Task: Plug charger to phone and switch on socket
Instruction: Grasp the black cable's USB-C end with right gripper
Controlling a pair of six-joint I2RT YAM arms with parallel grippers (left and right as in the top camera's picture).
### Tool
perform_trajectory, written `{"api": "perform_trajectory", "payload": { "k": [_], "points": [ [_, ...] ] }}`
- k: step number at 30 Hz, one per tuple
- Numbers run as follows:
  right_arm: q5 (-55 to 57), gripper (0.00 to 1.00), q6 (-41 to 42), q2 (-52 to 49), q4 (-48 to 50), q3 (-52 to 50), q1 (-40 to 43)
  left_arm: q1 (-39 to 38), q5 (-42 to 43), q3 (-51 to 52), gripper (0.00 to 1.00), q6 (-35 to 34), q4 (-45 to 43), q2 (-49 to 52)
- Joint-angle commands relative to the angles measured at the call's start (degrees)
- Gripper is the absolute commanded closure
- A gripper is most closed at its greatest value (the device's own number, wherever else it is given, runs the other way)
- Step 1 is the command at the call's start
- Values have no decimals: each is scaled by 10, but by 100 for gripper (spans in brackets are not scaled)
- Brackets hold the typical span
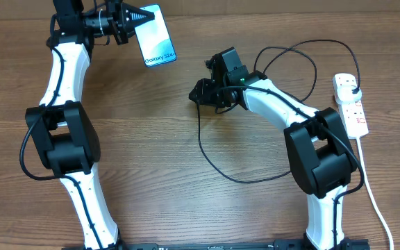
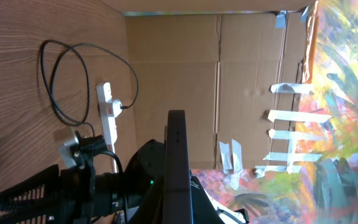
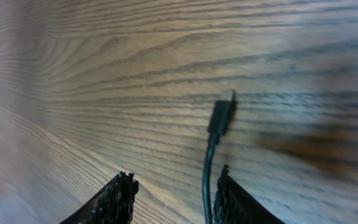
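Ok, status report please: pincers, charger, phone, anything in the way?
Left pincer shut on phone, in air. Right pincer open, charger cable between fingers, tip on table. Plug in socket. Nothing between tip and phone.

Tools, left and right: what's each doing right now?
Left tool: closed on the phone.
Right tool: open; the charger tip lies in its gap, not gripped.

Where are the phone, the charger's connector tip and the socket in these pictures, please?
phone (image 1: 157, 36), overhead view, on its light-blue screen.
charger (image 3: 222, 116), right wrist view, on its connector tip.
socket (image 1: 356, 115), overhead view, on its white body.
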State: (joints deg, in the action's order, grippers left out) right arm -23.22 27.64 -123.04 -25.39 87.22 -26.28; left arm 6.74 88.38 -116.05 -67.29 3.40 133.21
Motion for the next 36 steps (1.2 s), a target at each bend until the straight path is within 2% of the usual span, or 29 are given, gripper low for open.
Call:
{"api": "perform_trajectory", "payload": {
  "k": [1,14,18,25,29,32,36],
  "points": [
    [-30,57,-11,-13,11,12,0,-5,6,-7,96,10,-2,-3],
    [-50,59,-6,-59,30,12,3,-5,6,-7,96,12,-2,-3],
    [-50,67,9,-60,44,12,3,-6,6,-7,96,17,-2,-3],
    [-49,73,9,-60,52,10,3,-9,6,-7,96,20,-2,-3],
    [-47,82,9,-60,52,9,4,-11,6,-7,96,25,-2,-3],
    [-48,96,10,-60,52,9,7,-13,6,-7,96,26,-2,-3],
    [-71,96,10,-55,52,9,17,-16,6,-7,96,26,-2,-3]
  ]
}}
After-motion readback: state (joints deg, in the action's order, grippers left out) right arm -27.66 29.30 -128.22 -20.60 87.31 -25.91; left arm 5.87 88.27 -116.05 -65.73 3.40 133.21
